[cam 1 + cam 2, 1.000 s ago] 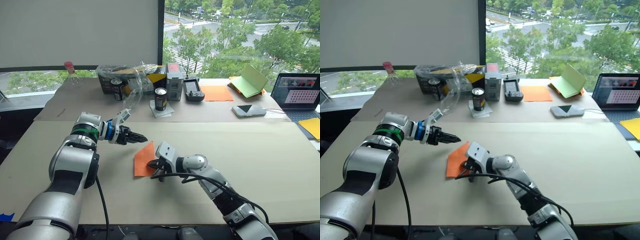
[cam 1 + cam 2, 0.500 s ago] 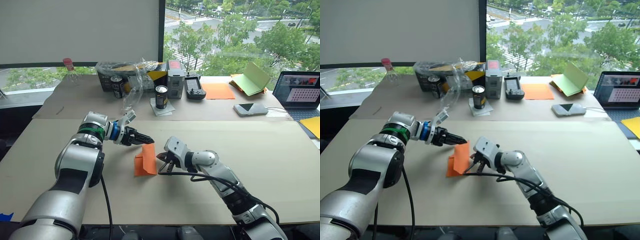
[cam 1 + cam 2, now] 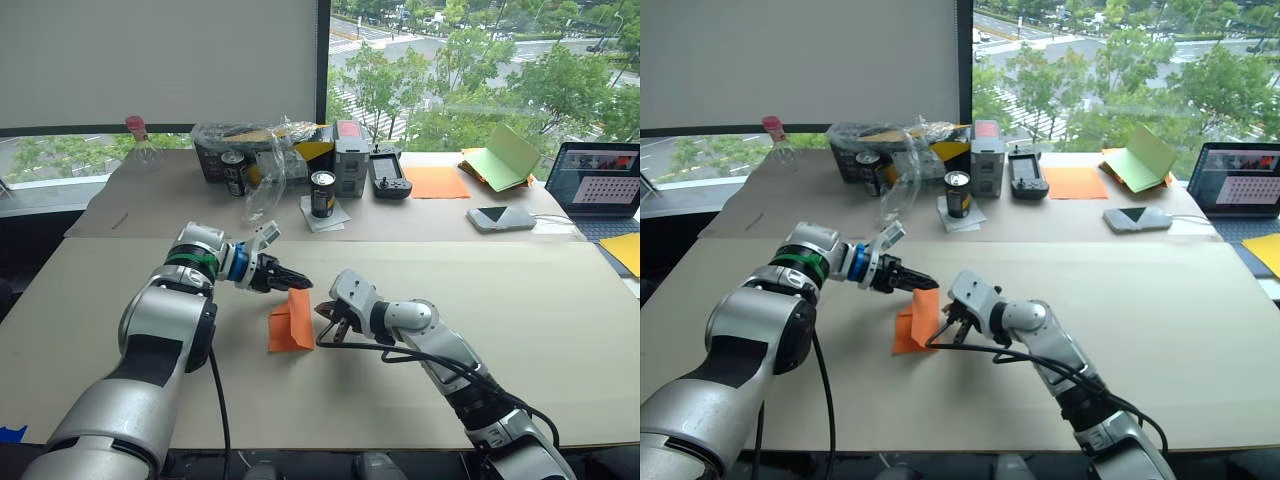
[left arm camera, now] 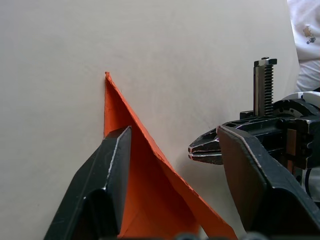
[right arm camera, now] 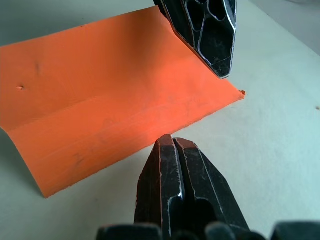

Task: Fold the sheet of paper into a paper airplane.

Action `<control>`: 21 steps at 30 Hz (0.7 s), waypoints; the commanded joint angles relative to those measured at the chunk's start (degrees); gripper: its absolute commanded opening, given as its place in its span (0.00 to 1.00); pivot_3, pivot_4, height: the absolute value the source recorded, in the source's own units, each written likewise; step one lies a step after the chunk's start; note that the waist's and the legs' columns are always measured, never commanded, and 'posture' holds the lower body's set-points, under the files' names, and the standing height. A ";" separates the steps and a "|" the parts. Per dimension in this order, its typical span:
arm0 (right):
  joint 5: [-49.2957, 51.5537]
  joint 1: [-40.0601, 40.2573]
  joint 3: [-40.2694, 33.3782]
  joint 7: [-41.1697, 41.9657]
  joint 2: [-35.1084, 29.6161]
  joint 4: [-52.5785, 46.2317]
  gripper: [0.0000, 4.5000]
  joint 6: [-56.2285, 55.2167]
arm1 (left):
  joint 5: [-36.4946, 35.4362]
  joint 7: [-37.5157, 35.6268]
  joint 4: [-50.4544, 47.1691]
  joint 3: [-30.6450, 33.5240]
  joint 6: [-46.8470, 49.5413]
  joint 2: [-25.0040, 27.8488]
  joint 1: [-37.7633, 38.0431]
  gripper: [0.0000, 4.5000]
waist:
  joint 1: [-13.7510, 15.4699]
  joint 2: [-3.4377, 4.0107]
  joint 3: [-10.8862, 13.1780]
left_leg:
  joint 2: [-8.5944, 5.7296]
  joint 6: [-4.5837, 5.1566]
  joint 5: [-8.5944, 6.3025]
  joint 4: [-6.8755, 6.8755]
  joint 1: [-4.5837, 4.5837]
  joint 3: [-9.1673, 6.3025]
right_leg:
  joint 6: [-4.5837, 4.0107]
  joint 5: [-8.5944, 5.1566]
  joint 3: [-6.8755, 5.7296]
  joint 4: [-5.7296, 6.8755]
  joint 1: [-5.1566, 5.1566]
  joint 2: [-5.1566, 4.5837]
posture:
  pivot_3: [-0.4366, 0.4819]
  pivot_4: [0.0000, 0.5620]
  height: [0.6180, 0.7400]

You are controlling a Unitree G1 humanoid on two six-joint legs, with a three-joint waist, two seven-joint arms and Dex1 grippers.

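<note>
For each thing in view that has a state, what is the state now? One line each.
sheet of paper: partly folded, one flap raised, resting on the table.
left gripper: open, fingers either side of the raised flap.
right gripper: shut, beside the paper's edge.
laptop: open, screen lit.
green booklet: lying open.

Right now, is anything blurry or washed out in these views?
Left eye view: the trees through the window are bright, the sheet of paper stays clear. Right wrist view: the right gripper fingertips sharp, the table behind softens.

You have a beige table (image 3: 560, 320) carrying the paper (image 3: 290, 322) near you; cans (image 3: 321, 196), boxes (image 3: 349, 160), phone (image 3: 498, 219) and laptop (image 3: 598, 190) sit farther back.
</note>
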 commanded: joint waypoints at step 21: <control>3.34 5.68 -9.47 -0.10 -9.46 -15.35 0.00 8.00 | -8.47 12.78 -0.22 14.39 12.45 3.54 -1.54 0.00 | 0.01 -0.02 0.01 | -0.03 0.00 0.00 0.14 0.03 -0.02 | 0.05 -0.03 0.01 0.29 -0.02 -0.02 | 0.48 0.27 0.93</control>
